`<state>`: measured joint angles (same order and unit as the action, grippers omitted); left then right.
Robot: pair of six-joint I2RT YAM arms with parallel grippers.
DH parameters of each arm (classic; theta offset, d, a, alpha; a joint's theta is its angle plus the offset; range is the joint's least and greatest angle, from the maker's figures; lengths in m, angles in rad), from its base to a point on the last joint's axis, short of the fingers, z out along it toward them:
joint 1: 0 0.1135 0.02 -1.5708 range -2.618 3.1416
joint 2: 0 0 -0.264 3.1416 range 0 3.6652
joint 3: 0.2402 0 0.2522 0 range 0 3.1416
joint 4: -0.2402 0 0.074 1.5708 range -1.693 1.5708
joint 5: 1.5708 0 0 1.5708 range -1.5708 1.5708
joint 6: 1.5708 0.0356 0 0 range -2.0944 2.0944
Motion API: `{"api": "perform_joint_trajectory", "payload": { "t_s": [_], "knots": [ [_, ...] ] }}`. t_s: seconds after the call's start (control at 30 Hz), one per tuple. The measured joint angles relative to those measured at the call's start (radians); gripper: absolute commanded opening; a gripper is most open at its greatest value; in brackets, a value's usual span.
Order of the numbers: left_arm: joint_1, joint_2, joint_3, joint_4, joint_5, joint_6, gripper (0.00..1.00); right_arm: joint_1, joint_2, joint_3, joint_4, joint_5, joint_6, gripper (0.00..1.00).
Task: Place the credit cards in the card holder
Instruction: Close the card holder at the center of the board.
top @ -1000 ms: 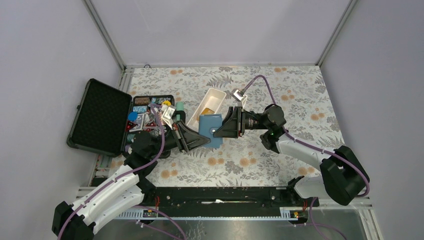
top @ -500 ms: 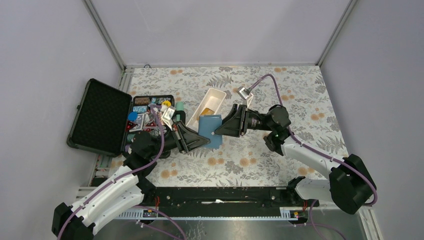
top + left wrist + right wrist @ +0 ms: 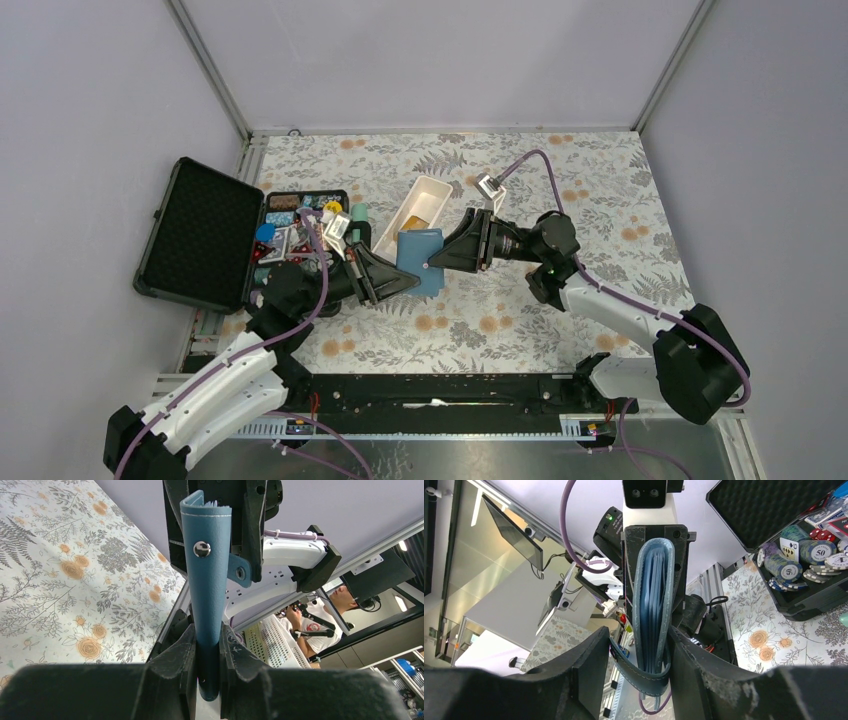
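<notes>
The teal-blue card holder (image 3: 420, 250) hangs above the table, with my left gripper (image 3: 403, 281) shut on its lower edge. In the left wrist view the card holder (image 3: 207, 580) stands upright between my fingers (image 3: 175, 650), its snap stud facing me. From the right, my right gripper (image 3: 434, 262) straddles its free edge. Seen from the right wrist, the card holder (image 3: 651, 595) shows its lighter pages. Its snap tab (image 3: 639, 672) curls across to the left finger (image 3: 591, 665), and a gap remains there. A golden-orange credit card (image 3: 420, 212) lies in the white tray (image 3: 437, 185).
An open black foam-lined case (image 3: 200, 232) sits at the left. Its lower half holds poker chips, dice and trinkets (image 3: 295, 228), the chips (image 3: 796, 555) also showing in the right wrist view. The floral table cloth (image 3: 590, 190) spreads to the right and behind.
The right arm's wrist and elbow have shifted slightly to the right, and its jaws have widened a little around the card holder. The left arm and card holder stay put.
</notes>
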<state>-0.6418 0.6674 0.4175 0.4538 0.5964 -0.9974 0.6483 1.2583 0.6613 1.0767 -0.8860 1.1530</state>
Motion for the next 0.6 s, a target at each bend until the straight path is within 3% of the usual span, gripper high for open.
{"api": "perform_joint_trajectory", "payload": {
  "t_s": [0.6],
  "knots": [
    [-0.001,0.017,0.003,-0.006,-0.035,-0.023,0.0,0.039,0.001,-0.009,-0.049,0.079,-0.061,0.46]
  ]
}}
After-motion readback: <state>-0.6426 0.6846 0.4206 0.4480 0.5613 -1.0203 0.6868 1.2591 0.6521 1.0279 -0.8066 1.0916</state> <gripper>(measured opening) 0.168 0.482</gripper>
